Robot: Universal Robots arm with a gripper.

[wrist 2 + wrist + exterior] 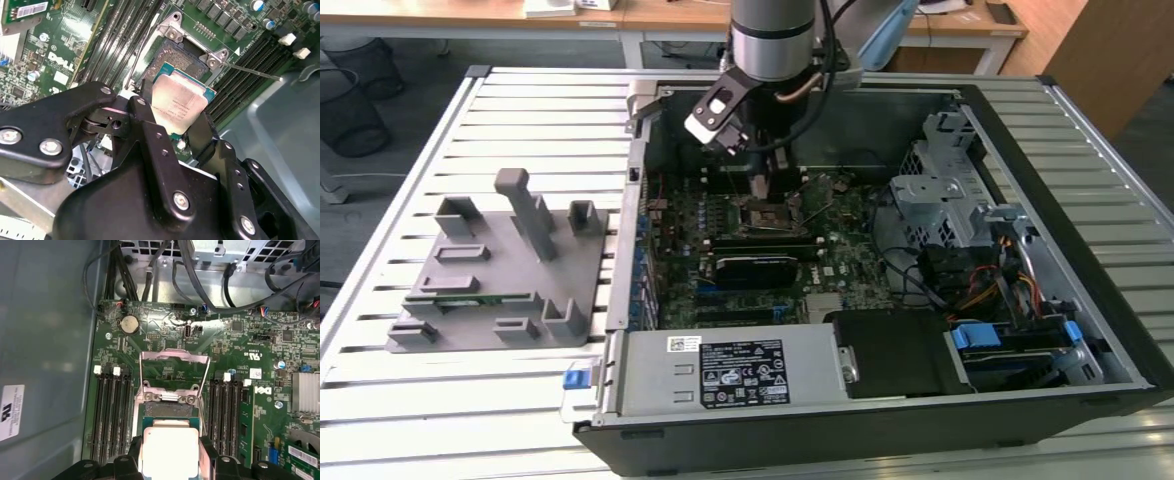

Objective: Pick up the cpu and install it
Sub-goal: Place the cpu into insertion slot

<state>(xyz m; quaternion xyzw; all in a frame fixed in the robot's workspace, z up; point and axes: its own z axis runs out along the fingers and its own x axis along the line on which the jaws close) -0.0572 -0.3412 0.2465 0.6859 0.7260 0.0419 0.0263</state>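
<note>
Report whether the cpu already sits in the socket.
No: in the second wrist view the cpu is gripped by the hand and covers only part of the open socket.

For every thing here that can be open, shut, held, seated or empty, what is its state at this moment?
end effector, shut on the cpu.
cpu, held just above the socket, not seated.
socket, uncovered and empty.
socket cover frame, open, folded back.
memory slots, empty.
computer case, side open.
</note>
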